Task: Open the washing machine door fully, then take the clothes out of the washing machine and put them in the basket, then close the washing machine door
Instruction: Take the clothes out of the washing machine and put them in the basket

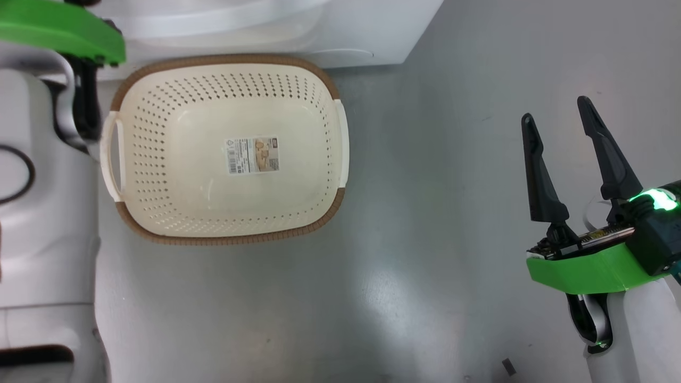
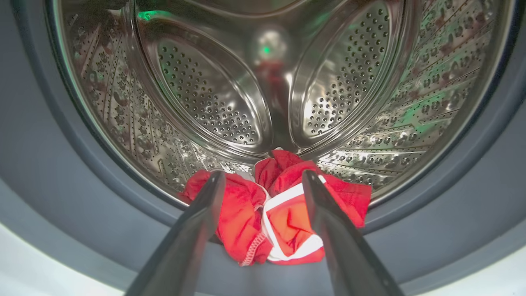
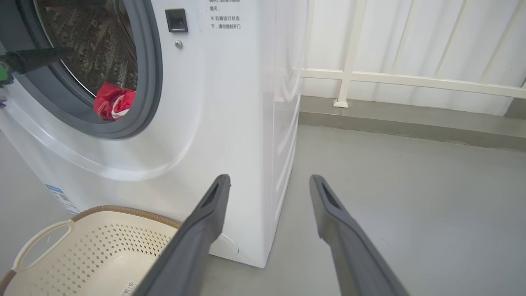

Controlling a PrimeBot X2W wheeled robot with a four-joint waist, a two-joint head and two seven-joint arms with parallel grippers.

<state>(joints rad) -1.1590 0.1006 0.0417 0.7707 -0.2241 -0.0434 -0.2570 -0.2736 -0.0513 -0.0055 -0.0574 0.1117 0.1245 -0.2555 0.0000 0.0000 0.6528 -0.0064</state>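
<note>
Left gripper (image 2: pixel 263 174), wrist view: two dark fingers spread wide, nothing clamped between them. Tips sit over the clothes (image 2: pixel 242 213), one tip on each side of the bundle's middle. Cannot tell whether either tip touches the fabric.

Clothes: crumpled bright red bundle with white trim stripes and a white stitched hem. It lies at the bottom front of the drum (image 2: pixel 205 94), with its near edge spilling over the grey gasket (image 2: pixel 61 164). The bundle is wider than it is deep, and its long axis runs side to side across the two fingers. One lobe sits on the left and one on the right, and a smaller fold rises behind toward the drum's back wall. Drum is perforated steel, with red and green reflections.

Right wrist view: right gripper (image 3: pixel 269 177) is wide apart and empty, hanging over grey floor (image 3: pixel 390 185) beside the corner of the washing machine (image 3: pixel 230 123). Machine is a white box with its round opening uncovered. The red bundle (image 3: pixel 113 102) shows at the lower lip of the opening. A dark finger of the left gripper (image 3: pixel 37 59) reaches into the opening above it. White railing (image 3: pixel 411 78) stands behind.

Head view: basket (image 1: pixel 159 159) stands on the floor against the machine's base, open side up. Cream with perforated walls and a brown rim, and a label sticker (image 1: pixel 251 155) on its bottom. Long axis runs left to right, with a handle at each short end. Right gripper (image 1: pixel 555 108) is well apart from it at lower right, fingers pointing up the view.
</note>
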